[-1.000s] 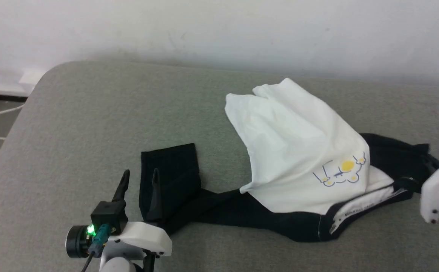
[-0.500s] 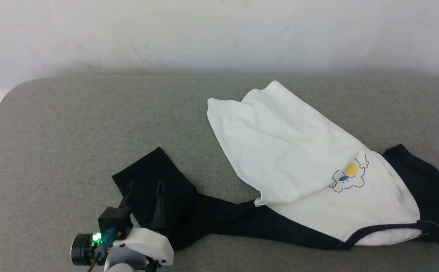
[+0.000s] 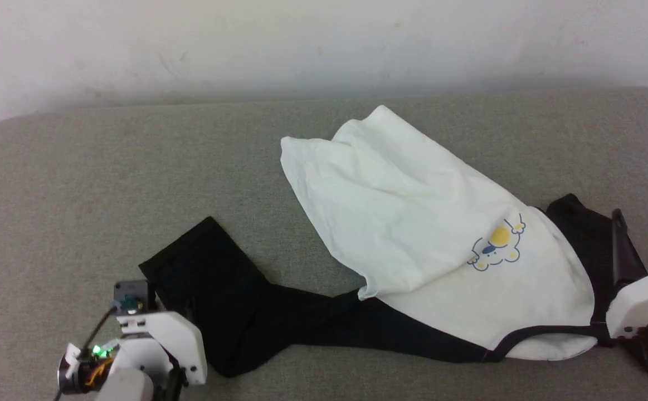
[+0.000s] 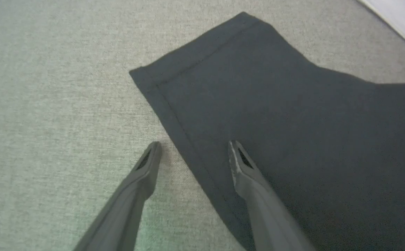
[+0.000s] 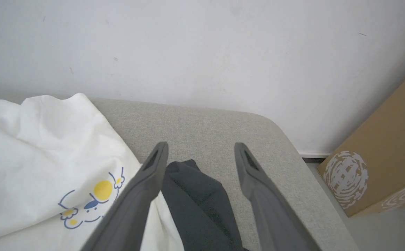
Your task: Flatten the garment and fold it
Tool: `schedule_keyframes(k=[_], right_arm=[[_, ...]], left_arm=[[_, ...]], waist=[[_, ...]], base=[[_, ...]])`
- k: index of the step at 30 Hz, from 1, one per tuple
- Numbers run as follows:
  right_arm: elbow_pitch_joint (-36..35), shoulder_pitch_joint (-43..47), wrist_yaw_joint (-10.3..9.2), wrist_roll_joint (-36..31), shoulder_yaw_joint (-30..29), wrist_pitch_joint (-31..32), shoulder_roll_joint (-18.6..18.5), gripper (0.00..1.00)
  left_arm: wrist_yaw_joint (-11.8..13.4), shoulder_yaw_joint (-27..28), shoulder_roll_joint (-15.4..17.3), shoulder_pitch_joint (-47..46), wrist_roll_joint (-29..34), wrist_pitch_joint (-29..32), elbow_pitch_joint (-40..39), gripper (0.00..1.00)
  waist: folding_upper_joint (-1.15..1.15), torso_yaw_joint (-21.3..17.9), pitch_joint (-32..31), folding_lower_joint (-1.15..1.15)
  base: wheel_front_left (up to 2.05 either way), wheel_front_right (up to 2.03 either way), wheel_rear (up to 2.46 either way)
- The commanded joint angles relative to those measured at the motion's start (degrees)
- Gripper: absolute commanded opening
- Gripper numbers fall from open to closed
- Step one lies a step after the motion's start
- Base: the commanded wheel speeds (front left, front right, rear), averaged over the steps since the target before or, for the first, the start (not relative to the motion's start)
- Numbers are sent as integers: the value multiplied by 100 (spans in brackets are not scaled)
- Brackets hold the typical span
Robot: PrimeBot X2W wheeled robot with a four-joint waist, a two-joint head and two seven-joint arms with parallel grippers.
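The soft white shirt with long black sleeves [image 3: 402,223] lies spread on the grey padded tabletop [image 3: 78,184]. The left gripper [image 4: 192,148] holds its 2 fingers apart astride the hemmed cuff edge [image 4: 160,90], 1 over black sleeve and 1 over bare tabletop. The right gripper [image 5: 200,148] is likewise spread and empty, with the other bunched sleeve between its fingers and the cartoon print [image 5: 91,204] beyond its left finger.

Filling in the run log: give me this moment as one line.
garment: rumpled on grey cushion | left gripper: open, straddling black sleeve edge | right gripper: open above other sleeve | fold: not started
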Motion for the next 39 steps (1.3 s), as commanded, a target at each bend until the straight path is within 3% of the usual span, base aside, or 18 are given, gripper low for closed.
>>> schedule_keyframes(k=[1,3,4,5,8,15,18,24,28,29,34,39], right_arm=[[-93,1,-12,36,69,-94,75,100],[-156,13,-12,39,145,-164,132,100],[-161,24,-12,43,184,-184,149,100],[-155,35,-12,48,219,-199,156,100],[-131,57,-12,63,264,-244,165,100],[-40,56,-12,117,345,-261,172,100],[28,26,-12,142,419,-216,174,100],[144,20,-12,195,558,-111,149,100],[256,15,-12,253,642,-8,130,100],[289,14,-12,273,673,16,119,100],[389,-6,-12,399,902,43,-30,100],[395,56,-12,553,1092,177,-274,100]], left_arm=[[-117,-7,36,-129,-118,239,122,100],[-359,-33,7,-195,-326,483,225,100],[-461,-65,31,-238,-367,558,263,45],[-543,-86,69,-295,-382,574,279,0],[-585,-28,253,-535,-348,462,259,0],[-260,456,868,-1274,-128,-336,37,0],[-95,824,1361,-1772,-46,-757,33,0],[27,1162,1846,-2205,-32,-1003,323,0],[51,1181,1957,-2338,-42,-891,734,0],[29,1152,1929,-2352,-54,-888,835,100],[-104,884,1573,-2375,-38,-1354,1057,100],[-370,559,1151,-2156,-27,-2175,692,100]], waist=[[0,-116,151,0],[0,-172,243,0],[0,-196,282,0],[0,-218,318,0],[0,-256,394,0],[0,-317,448,0],[0,-373,490,0],[0,-438,565,0],[0,-445,630,0],[0,-434,642,0],[0,-295,599,0],[0,-65,325,0]], base=[[0,0,0],[0,0,0],[0,0,0],[0,0,0],[0,0,0],[0,0,0],[0,0,0],[0,0,0],[0,0,0],[0,0,0],[0,0,0],[0,0,0]])
